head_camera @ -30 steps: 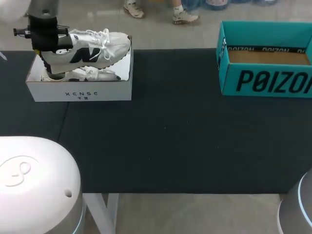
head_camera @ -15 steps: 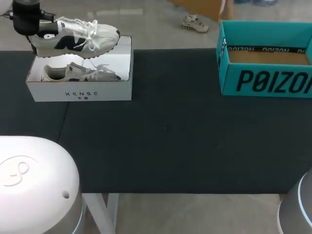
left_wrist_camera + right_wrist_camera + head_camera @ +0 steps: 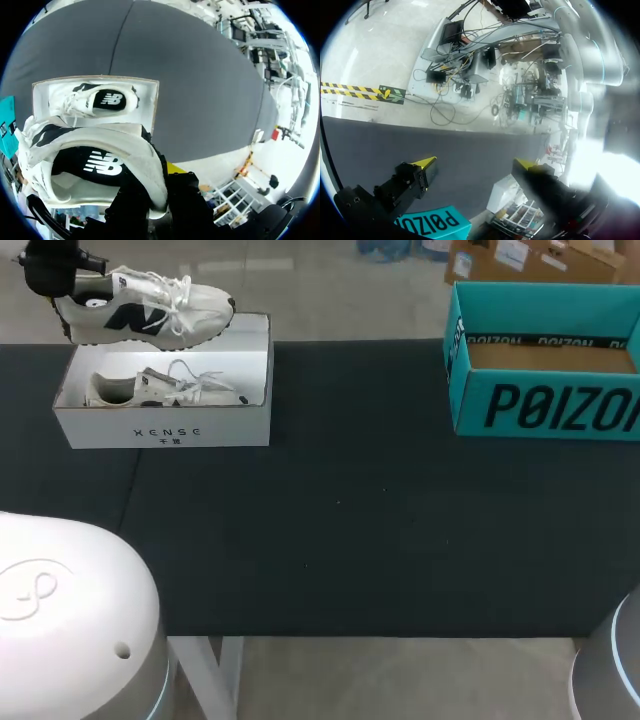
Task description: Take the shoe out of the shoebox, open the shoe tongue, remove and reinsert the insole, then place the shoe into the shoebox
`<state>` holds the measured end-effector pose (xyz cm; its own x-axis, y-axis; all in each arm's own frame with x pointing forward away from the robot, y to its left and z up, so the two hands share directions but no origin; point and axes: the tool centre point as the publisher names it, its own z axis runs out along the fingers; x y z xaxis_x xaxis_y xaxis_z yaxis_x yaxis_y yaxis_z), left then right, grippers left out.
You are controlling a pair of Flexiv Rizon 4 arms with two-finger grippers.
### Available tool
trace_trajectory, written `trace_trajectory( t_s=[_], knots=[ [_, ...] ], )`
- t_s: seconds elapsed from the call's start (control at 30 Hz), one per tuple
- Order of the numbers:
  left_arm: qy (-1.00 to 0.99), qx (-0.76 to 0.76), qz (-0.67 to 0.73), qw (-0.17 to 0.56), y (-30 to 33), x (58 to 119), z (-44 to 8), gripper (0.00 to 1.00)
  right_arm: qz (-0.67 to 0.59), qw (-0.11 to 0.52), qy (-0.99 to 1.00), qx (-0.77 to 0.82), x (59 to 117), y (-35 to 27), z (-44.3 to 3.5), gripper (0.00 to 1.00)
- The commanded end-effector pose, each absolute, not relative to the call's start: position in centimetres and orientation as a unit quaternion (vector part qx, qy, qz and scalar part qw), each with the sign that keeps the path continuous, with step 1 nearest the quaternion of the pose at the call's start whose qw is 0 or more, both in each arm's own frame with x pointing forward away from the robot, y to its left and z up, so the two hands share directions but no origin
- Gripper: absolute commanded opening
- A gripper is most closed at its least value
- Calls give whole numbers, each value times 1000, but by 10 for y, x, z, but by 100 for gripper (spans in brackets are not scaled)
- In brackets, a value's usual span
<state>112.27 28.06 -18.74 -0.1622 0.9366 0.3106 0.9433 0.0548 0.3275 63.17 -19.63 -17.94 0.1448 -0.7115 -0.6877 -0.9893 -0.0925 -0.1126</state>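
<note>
Shoe (image 3: pixel 145 308) hangs in the air just above the back edge of the white shoebox (image 3: pixel 160 427), sole down and roughly level, toe toward the table's middle. The left gripper (image 3: pixel 60 280) has it by the heel. In the left wrist view the heel collar runs down between the fingers, which look clamped on it from both sides. A second shoe (image 3: pixel 160 388) sits upright in the shoebox below.

The right gripper (image 3: pixel 472 167) holds nothing. Its jaws stand wide apart, out over the far end of the table near the teal box (image 3: pixel 545 405).

The step in hand is putting the shoe back into the box, and the lift looks high enough to pass the box wall. What remains is the carry and the set-down.

- A heel-only hold lets the toe sag or swing, so the move should be slow and without sudden turns.
- The laces (image 3: pixel 182 292) hang loose and could catch the box rim or the second shoe. Height should be kept until the shoe is well past the wall.
- A good landing spot is the free space in the white shoebox, beside the second shoe.
- The shoe should land sole flat with its toe toward the right arm.
- The left gripper should let go only once the sole sits fully on the box floor.
</note>
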Motion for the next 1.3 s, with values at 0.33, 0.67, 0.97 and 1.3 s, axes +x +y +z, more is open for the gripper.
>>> trace_trajectory(
  t_s=[0.33,0.67,0.97,1.3],
  knots=[
    [-729,-651,-210,17,286,1162,-216,0,124,409,642,-636,624,-195,-180,100],
    [-733,-648,-205,20,293,1183,-233,0,124,409,642,-636,624,-195,-180,100],
    [-736,-649,-193,28,292,1191,-259,0,124,409,642,-636,624,-195,-180,100],
    [-729,-661,-176,36,286,1196,-283,0,124,409,642,-636,624,-195,-180,100]
  ],
)
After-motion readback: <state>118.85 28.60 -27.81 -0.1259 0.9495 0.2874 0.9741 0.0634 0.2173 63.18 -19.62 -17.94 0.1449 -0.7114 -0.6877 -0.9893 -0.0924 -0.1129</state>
